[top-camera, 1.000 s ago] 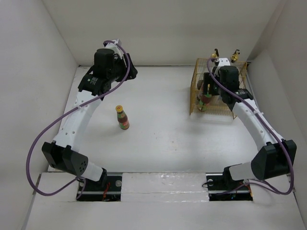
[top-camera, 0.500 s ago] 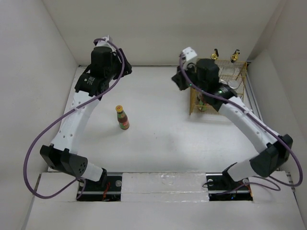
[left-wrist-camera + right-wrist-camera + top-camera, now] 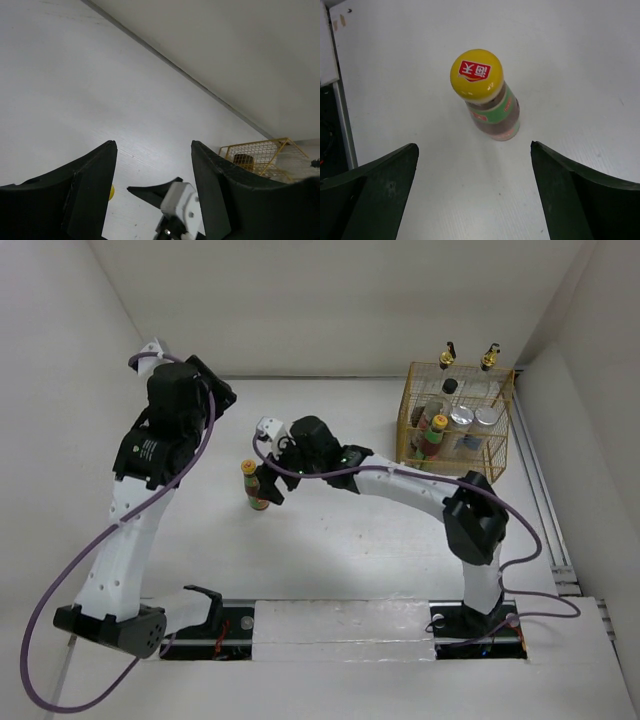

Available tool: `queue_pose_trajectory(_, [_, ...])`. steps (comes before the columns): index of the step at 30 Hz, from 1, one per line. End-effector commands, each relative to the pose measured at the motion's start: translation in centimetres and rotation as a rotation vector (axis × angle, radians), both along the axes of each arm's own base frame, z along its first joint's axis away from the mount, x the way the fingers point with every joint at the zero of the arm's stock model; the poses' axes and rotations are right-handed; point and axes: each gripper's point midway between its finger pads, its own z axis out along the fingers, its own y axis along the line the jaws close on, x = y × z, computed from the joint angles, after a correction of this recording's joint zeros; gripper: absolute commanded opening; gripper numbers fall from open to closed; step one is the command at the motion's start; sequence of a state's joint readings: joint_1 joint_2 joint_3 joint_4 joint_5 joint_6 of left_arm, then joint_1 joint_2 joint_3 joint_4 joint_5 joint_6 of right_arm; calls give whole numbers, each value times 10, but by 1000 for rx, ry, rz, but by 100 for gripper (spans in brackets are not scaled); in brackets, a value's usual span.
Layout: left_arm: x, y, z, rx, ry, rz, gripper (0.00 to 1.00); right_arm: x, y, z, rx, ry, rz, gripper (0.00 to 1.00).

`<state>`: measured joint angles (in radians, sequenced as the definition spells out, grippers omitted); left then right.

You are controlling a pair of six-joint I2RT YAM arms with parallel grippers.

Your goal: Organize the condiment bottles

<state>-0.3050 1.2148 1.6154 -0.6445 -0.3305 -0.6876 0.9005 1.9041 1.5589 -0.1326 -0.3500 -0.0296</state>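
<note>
Currently the wire basket (image 3: 408, 440) holds 6 bottles (image 3: 461, 417); 1 yellow-capped bottle (image 3: 256, 492) stands outside.

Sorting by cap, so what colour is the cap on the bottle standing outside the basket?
Yellow cap with a red logo; clearest in the right wrist view.

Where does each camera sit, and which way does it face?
Top external: above and behind the bases, facing down on the table; left arm and right arm show.
Left wrist: on the left arm, facing across the table toward the back wall; left gripper fingers frame it.
Right wrist: on the right arm, facing down at the yellow-capped bottle; right gripper fingers frame it.
Shared: top and right wrist show that bottle; top and left wrist, the wire basket.
</note>
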Motion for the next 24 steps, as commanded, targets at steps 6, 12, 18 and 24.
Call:
queue_pose_trajectory(6, [-22, 15, -15, -20, 20, 57, 57, 14, 52, 25, 103, -116, 37, 99])
queue_pose_trajectory(12, [-26, 9, -7, -8, 4, 39, 57, 41, 69, 14, 122, -163, -28, 97])
queue_pose_trajectory(18, [-24, 6, -14, 25, 25, 20, 57, 43, 75, 26, 170, -149, -43, 39])
queue_pose_trajectory(24, [-16, 3, -14, 44, 16, 1, 57, 26, 22, 137, 309, -229, -107, 19])
